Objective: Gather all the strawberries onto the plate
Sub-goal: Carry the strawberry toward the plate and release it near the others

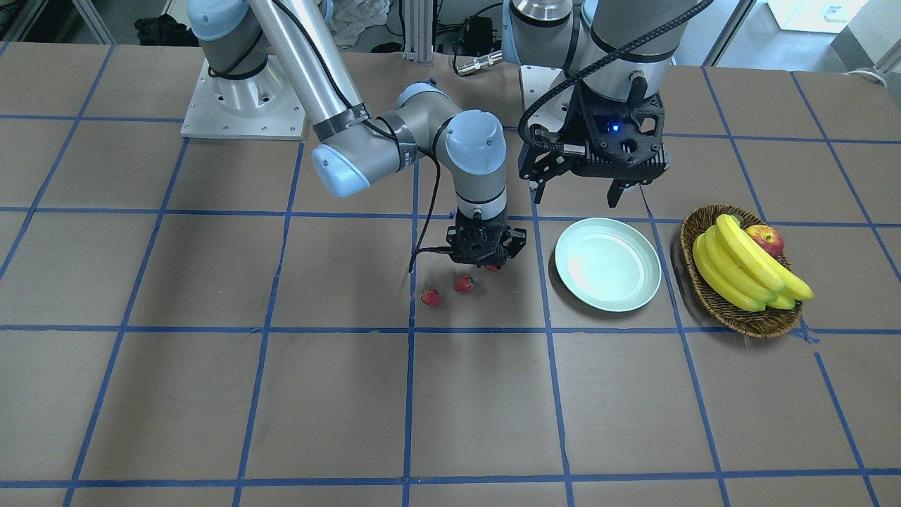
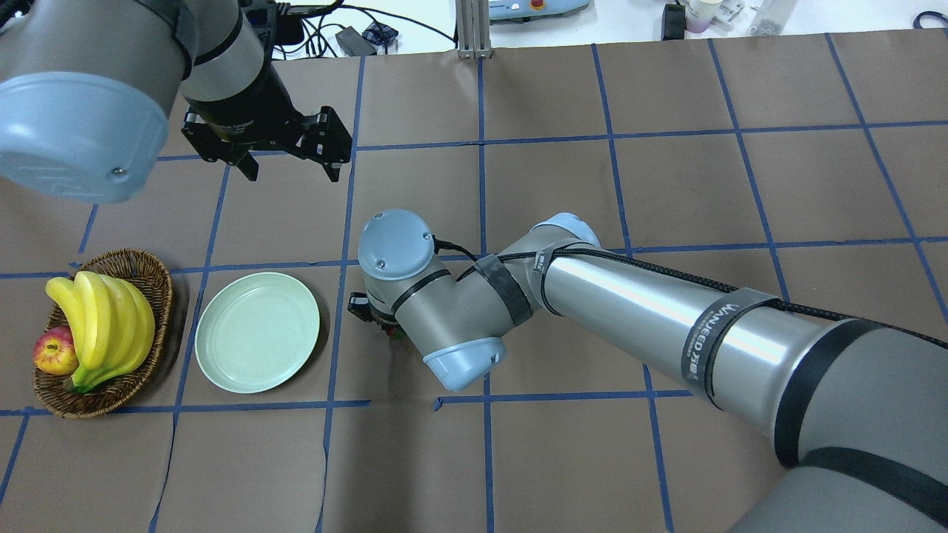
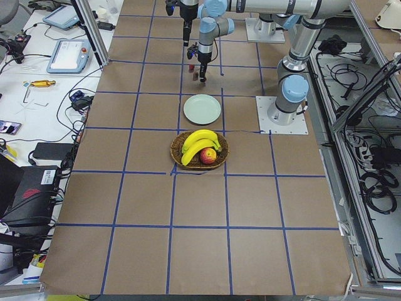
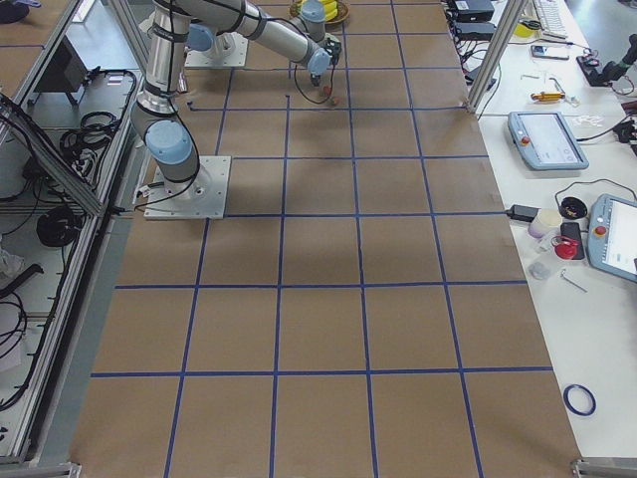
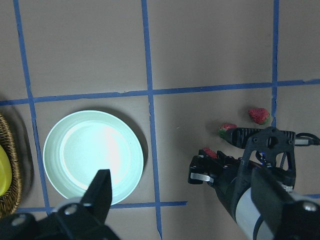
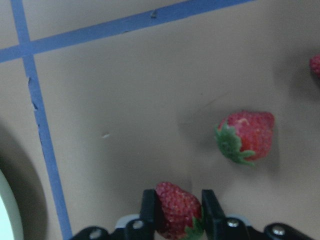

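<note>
My right gripper (image 1: 487,262) is low over the table, left of the plate in the front view. In the right wrist view its fingers (image 6: 148,206) are shut on one strawberry (image 6: 176,207). A second strawberry (image 6: 247,135) lies on the table close by, and a third shows at the edge (image 6: 315,65). The front view shows the two loose ones (image 1: 464,283) (image 1: 431,296) and the held one (image 1: 493,266). The pale mint-green plate (image 1: 607,264) (image 2: 257,332) is empty. My left gripper (image 1: 576,193) (image 2: 292,170) hangs open and empty above the table behind the plate.
A brown wicker basket (image 1: 739,313) with bananas (image 1: 739,271) and a red apple (image 1: 766,239) stands beside the plate on the side away from the strawberries. The right arm's wrist (image 2: 459,318) hides the strawberries in the overhead view.
</note>
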You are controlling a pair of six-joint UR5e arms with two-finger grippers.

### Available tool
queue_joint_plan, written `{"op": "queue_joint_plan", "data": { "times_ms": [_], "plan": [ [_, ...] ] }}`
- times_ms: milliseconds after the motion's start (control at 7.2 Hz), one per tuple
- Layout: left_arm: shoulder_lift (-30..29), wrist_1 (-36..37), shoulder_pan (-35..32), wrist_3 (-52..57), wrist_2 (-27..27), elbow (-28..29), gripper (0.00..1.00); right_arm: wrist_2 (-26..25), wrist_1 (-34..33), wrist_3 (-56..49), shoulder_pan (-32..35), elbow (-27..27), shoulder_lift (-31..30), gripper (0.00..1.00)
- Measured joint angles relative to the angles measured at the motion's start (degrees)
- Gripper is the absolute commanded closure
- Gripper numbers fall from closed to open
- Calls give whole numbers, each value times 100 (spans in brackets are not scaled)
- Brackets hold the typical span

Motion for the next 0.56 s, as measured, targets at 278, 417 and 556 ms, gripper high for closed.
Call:
{"op": "queue_joint_plan", "data": {
  "times_ms": [278,417,556],
  "plan": [
    [2,-2,0,4,4,-4,0,7,3,17,10,-141,110,0],
    [2,-3,0,6,2,-3,0,-6,27,-2,13,-130,94,0],
    [1,-4,0,7,4,0,0,-11,64,-44,14,-106,50,0]
  ]
}}
